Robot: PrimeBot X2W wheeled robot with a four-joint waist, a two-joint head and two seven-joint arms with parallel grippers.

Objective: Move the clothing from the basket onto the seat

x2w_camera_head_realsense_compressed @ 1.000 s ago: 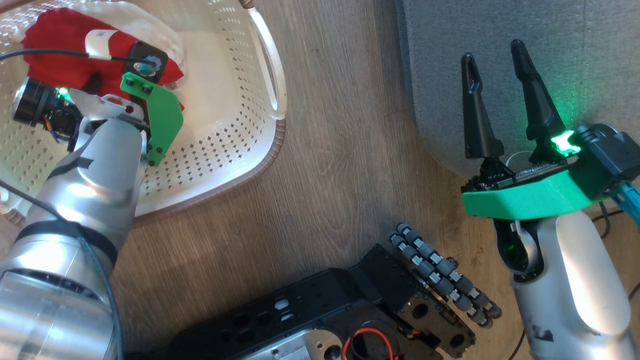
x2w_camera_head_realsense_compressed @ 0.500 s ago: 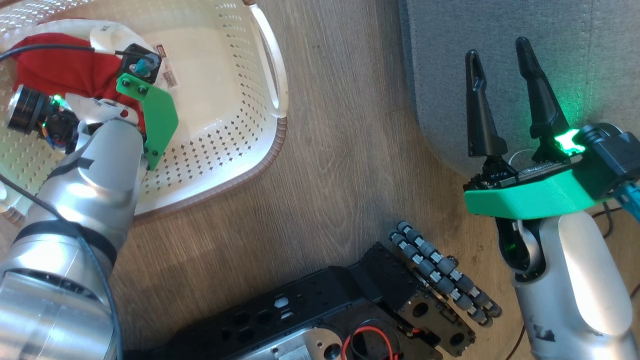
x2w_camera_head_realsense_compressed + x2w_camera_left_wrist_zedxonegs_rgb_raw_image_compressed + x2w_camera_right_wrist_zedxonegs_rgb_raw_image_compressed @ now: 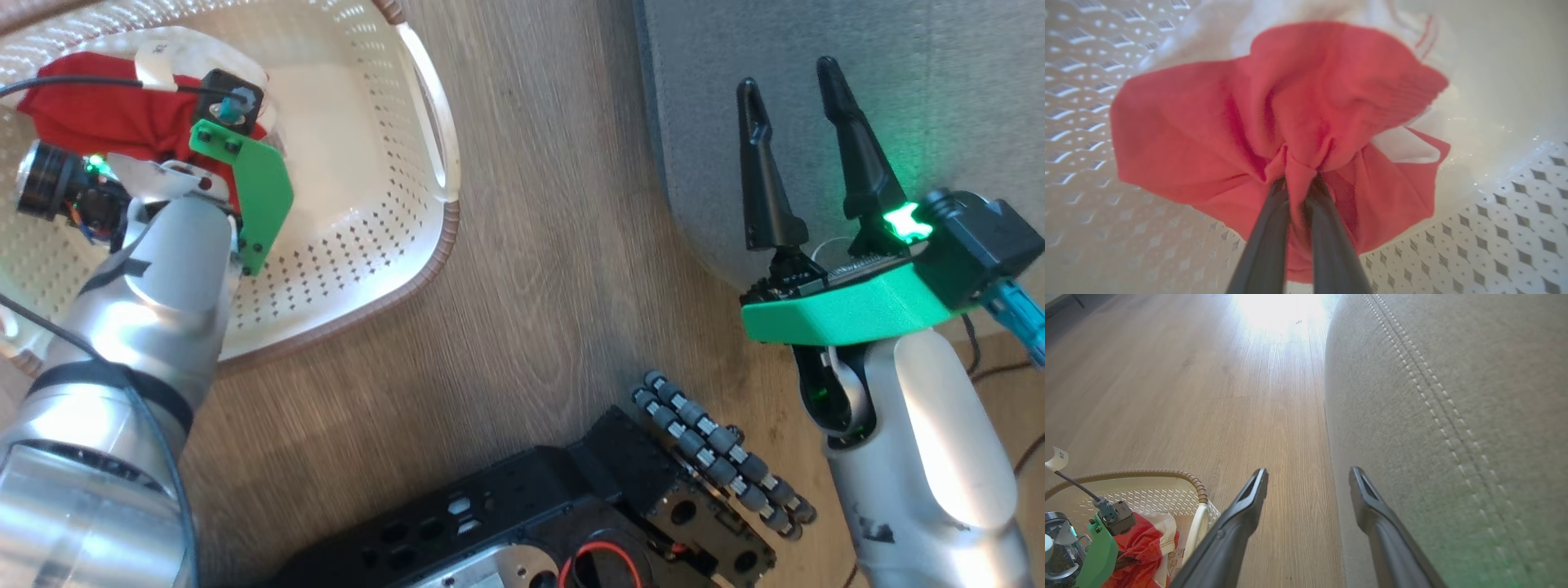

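Downward head view, close left wrist view, shared basket (image 3: pixel 367 220)

Bright daylight, glare on the floor (image 3: pixel 1278 310), close-up clothing (image 3: pixel 1208 122) softly blurred.

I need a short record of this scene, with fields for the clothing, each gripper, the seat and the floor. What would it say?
garments: clothing, red and white, inside the basket
left: left gripper, fingers closed on a fold of red fabric
right: right gripper, fingers open, empty, at the edge of the seat
seat: grey, no clothing on its visible part
floor: wooden floor between basket and seat
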